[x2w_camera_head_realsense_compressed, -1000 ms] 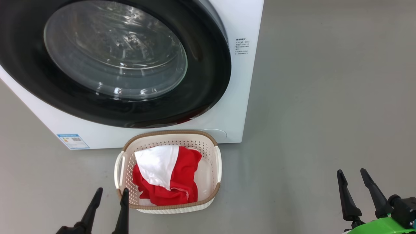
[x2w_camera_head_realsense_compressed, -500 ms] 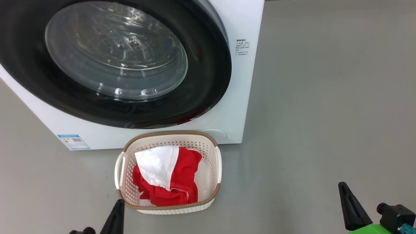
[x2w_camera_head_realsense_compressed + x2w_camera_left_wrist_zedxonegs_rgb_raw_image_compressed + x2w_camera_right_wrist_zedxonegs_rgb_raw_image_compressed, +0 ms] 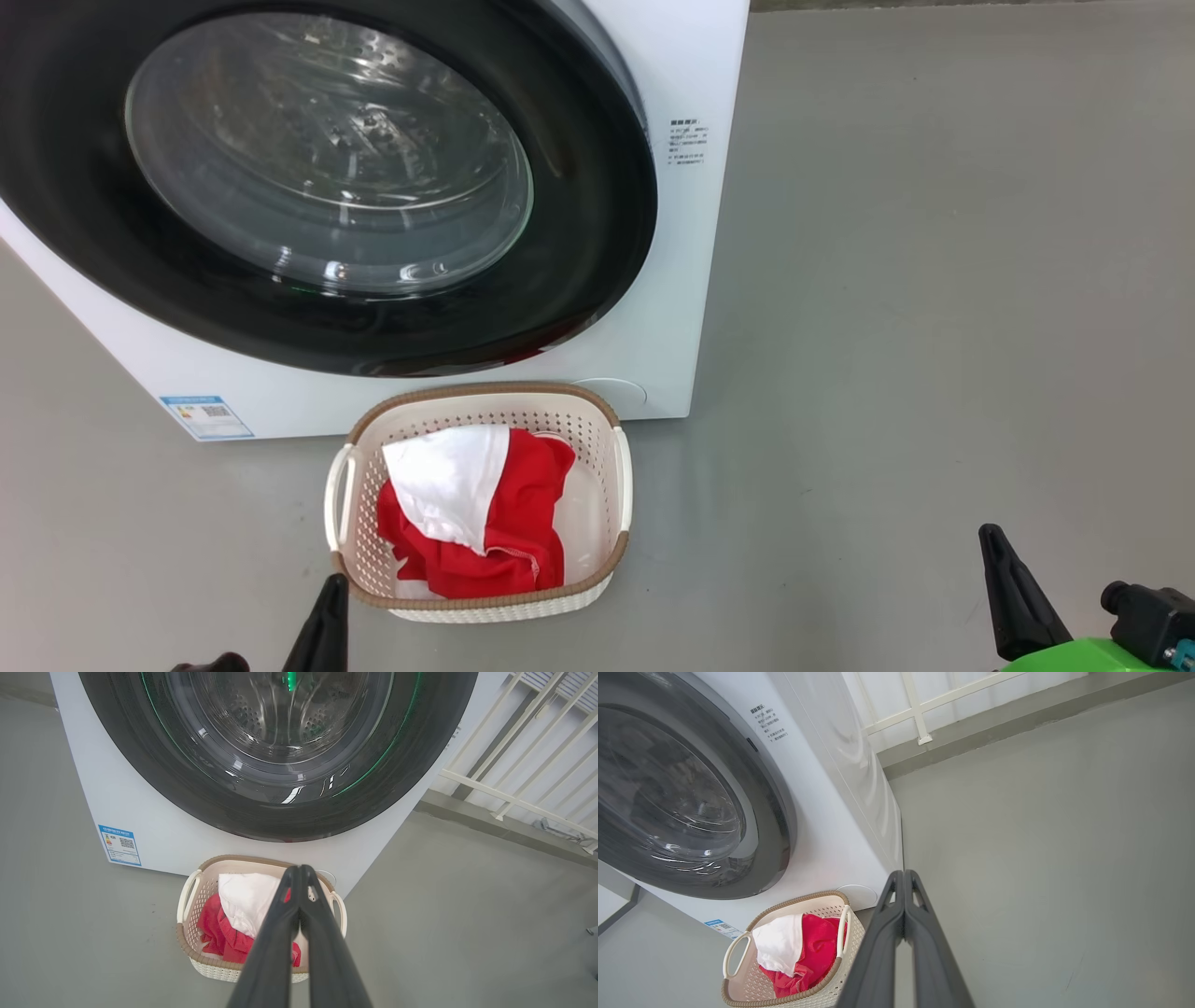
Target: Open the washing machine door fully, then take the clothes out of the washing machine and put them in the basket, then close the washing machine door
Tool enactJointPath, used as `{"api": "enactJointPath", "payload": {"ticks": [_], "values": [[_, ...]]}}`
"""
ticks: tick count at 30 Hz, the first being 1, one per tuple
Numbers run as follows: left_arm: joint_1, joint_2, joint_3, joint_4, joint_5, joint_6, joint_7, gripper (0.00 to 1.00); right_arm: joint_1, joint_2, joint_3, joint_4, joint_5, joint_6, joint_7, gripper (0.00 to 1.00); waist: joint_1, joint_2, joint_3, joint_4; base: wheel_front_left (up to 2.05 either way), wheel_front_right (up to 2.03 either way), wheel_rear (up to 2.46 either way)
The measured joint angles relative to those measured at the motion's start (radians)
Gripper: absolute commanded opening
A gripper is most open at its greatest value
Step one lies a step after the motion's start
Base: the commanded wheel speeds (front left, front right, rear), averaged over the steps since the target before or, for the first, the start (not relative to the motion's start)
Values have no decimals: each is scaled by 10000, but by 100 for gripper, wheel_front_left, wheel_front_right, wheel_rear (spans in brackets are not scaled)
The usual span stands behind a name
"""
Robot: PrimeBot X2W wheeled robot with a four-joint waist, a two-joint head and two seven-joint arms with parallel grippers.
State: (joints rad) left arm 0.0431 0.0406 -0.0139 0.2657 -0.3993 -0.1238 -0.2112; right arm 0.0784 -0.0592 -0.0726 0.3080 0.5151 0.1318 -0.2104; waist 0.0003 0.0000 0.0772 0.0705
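Note:
The washing machine door (image 3: 597, 233), black-rimmed with a bulging glass window, lies flat against the white washing machine (image 3: 691, 280). On the floor in front stands the cream basket (image 3: 485, 390), and the red and white clothes (image 3: 523, 504) lie inside it. My left gripper (image 3: 332, 588) is shut and empty just before the basket's near left corner. In the left wrist view its joined tips (image 3: 299, 870) point over the basket (image 3: 224, 860) and the clothes (image 3: 219, 933). At the lower right my right gripper (image 3: 991, 546) is shut and empty over bare floor; the right wrist view shows it (image 3: 904, 875) right of the basket (image 3: 794, 903).
Grey floor (image 3: 934, 327) stretches open to the right of the machine. A white railing (image 3: 514, 798) runs behind the machine's right side. A small blue label (image 3: 205, 417) marks the machine's lower left corner.
Both grippers have gone from open to shut. Both have dropped toward the bottom edge of the head view. The camera has shifted slightly; basket, clothes and door stay put.

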Motion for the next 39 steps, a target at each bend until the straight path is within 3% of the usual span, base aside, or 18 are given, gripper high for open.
{"api": "enactJointPath", "payload": {"ticks": [39], "values": [[-252, 84, 98, 12, -4412, 0, 970, 0, -326, 23, -128, -86, 3860, 0, 1070, 0, -1, 0, -262, -250, 0, 0, 0]]}}
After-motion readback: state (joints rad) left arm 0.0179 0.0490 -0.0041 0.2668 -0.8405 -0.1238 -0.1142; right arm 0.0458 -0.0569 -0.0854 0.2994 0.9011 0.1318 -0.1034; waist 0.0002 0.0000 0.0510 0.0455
